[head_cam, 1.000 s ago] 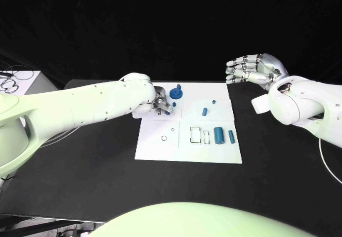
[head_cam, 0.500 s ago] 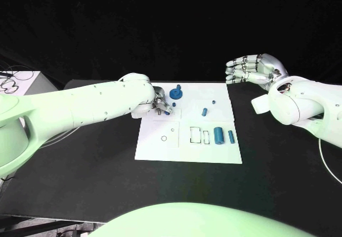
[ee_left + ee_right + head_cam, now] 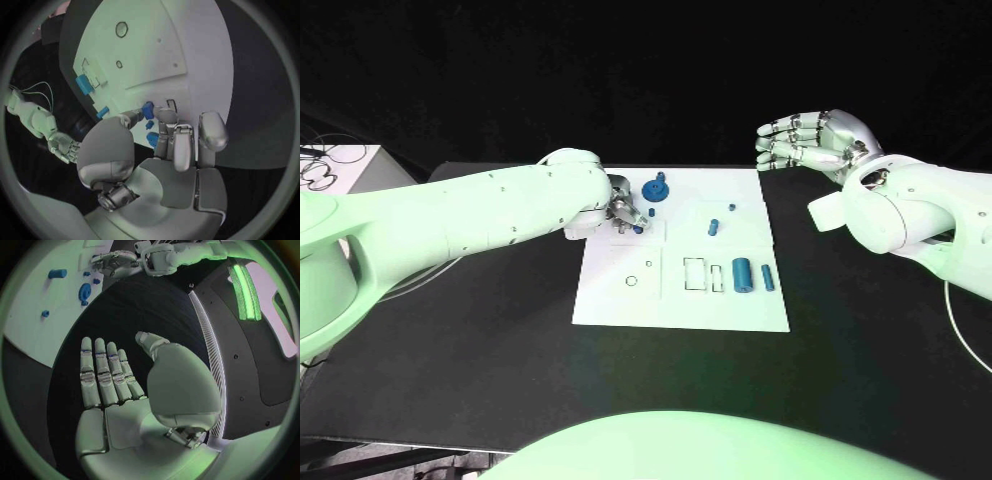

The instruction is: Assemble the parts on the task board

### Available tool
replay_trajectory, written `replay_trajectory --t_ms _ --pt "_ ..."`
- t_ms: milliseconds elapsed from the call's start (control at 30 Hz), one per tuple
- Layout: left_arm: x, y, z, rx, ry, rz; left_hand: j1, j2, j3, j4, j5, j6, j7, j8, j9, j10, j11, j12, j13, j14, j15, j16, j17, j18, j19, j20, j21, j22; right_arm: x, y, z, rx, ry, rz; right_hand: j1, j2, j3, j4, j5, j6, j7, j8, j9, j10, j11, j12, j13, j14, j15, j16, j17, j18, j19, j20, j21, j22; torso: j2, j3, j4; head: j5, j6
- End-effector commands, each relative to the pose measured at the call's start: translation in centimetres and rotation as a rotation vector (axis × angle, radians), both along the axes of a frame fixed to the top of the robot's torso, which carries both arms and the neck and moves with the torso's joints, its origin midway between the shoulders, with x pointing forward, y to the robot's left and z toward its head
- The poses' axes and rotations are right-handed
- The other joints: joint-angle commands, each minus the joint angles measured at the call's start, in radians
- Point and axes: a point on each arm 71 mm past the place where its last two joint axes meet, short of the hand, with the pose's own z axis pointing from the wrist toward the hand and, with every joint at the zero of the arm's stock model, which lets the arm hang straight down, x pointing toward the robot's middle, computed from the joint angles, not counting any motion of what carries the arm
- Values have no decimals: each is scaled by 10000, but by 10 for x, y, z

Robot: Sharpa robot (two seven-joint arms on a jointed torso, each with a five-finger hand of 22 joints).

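The white task board point(image 3: 668, 300) lies mid-table. My left hand point(image 3: 623, 208) rests over its far left corner, its fingertips pinching a small blue part point(image 3: 639, 228); the left wrist view shows that part point(image 3: 148, 109) between thumb and fingers. A blue gear-shaped part point(image 3: 656, 189) stands just beside the hand. Two small blue pegs point(image 3: 714, 227) stand mid-board, and two blue cylinders point(image 3: 741, 273) lie near the right edge. My right hand point(image 3: 816, 141) hangs open above the table beyond the board's far right corner, with its palm point(image 3: 119, 390) flat and nothing in it.
Outlined slots point(image 3: 695, 272) and a small round hole point(image 3: 632, 281) mark the board's near half. A white box with cables point(image 3: 336, 165) sits at the table's far left. Bare black table point(image 3: 473, 330) surrounds the board.
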Motion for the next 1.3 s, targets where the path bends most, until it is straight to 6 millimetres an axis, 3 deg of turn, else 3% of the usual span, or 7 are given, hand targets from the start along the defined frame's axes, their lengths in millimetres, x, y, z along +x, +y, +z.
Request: replay_trajectory --t_ms 33,1300 --pt "-1 0 -2 -54 -58 62 14 27 -354 209 -69 37 15 -62 -19 15 -15 70 5 845 -73 4 1982 -191 91 -2 -45 11 0 1 0 -7 -29 114 -86 19 -56 -27 9 49 550 -64 -11 18 51 -9 -9 -15 49 -61 -8 69 -69 18 -6 -8 1 5 5 -9 -2" --pt "-1 -4 0 -722 -225 386 5 91 -634 246 -170 66 -5 -60 -22 81 -32 125 89 877 -84 61 2071 -204 132 -11 -12 86 0 1 -2 -27 53 119 -99 31 -77 -9 -1 47 556 -68 -13 18 56 -6 -31 -11 51 -71 -29 69 -71 21 -4 -34 0 6 -2 -27 -45"
